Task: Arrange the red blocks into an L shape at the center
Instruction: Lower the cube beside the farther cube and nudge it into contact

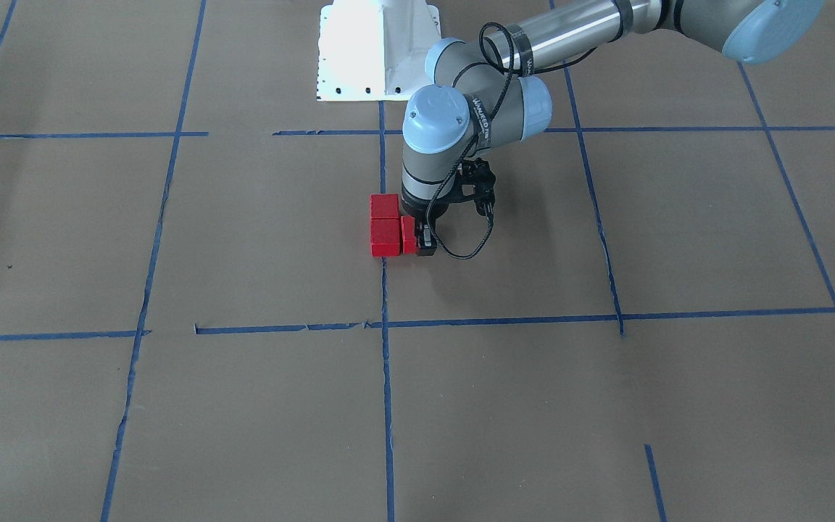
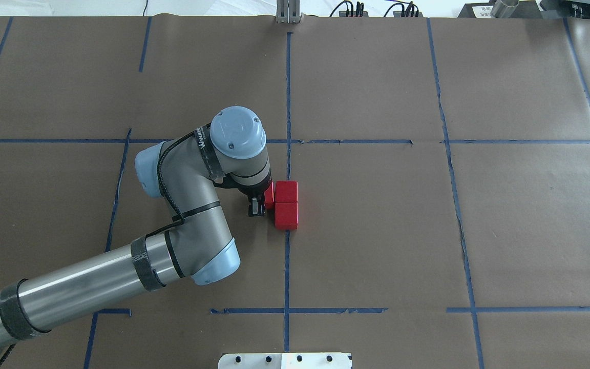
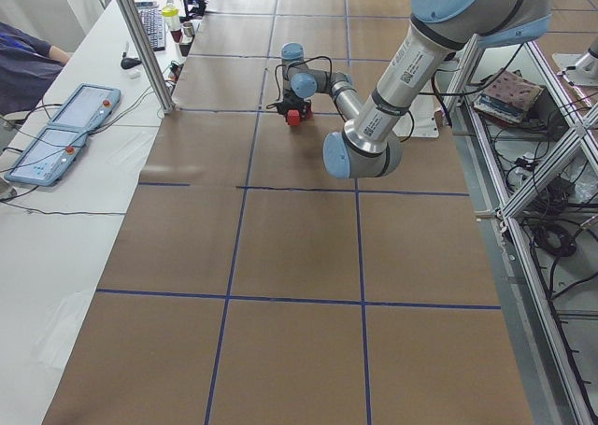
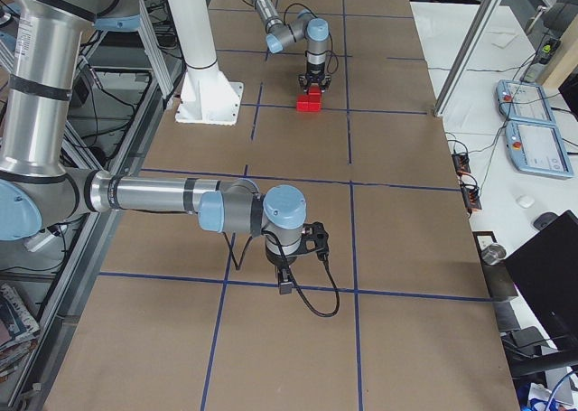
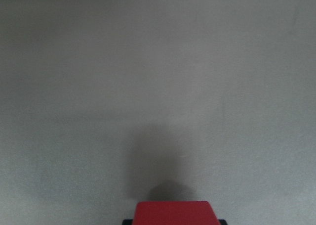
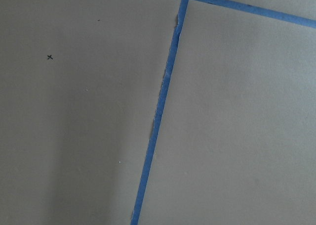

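Observation:
Two red blocks (image 2: 286,191) (image 2: 286,216) lie touching in a row on the vertical blue tape line of the center cell (image 2: 366,225). They also show in the front view (image 1: 384,206) (image 1: 384,238). My left gripper (image 2: 263,201) (image 1: 414,241) stands low on the paper, shut on the third red block (image 2: 270,195) (image 1: 409,234), which sits against the side of one end block. That block fills the bottom edge of the left wrist view (image 5: 173,212). My right gripper (image 4: 284,280) hangs over bare paper far from the blocks; I cannot tell if it is open or shut.
The robot's white base (image 1: 377,51) stands behind the center cell. Blue tape lines (image 6: 160,111) divide the brown paper into cells. Side tables hold teach pendants (image 3: 56,145) (image 4: 533,140), and a person (image 3: 19,65) sits at one.

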